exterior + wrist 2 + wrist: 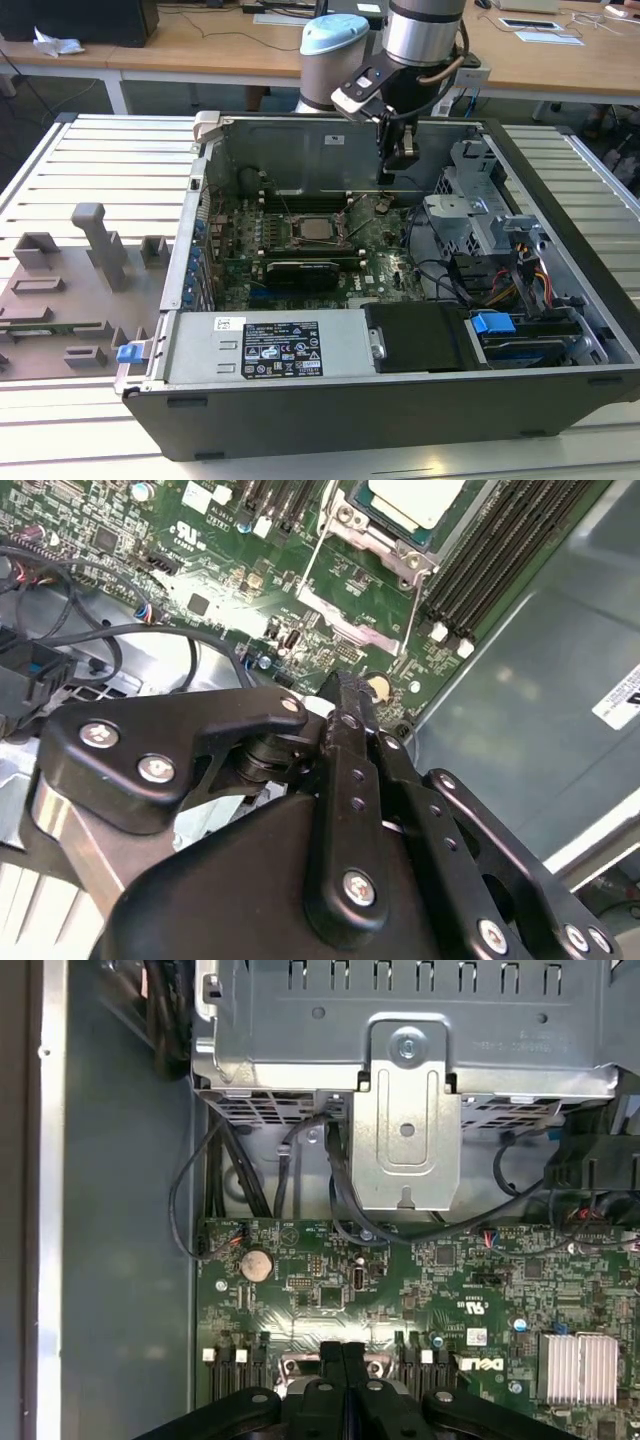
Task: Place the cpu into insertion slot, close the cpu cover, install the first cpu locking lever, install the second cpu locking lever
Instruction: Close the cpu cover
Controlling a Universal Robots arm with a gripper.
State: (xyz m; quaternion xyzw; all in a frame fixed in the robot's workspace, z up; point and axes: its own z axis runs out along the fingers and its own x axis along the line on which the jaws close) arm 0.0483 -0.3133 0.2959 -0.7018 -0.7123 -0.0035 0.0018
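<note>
The cpu [318, 229] lies pale and silver-grey in the insertion slot [299, 241] at the middle of the green board; the second wrist view has the cpu [415, 500] at its edge. A silvery frame, the cpu cover [345, 622], sits by the socket, swung open, not down. Two thin wire levers [314, 575] run out from the socket. My gripper [393, 172] hangs above the board near the case's back wall, to the exterior view's right of the socket. In both wrist views the gripper [345, 685] [345, 1352] is shut, fingers together, nothing between them.
A metal drive cage [405, 1110] with black cables [200, 1200] stands beside the board. Long black memory slots [490, 570] flank the socket. A power supply [260, 345] fills the case's front. A grey fixture board [70, 290] lies at the exterior view's left.
</note>
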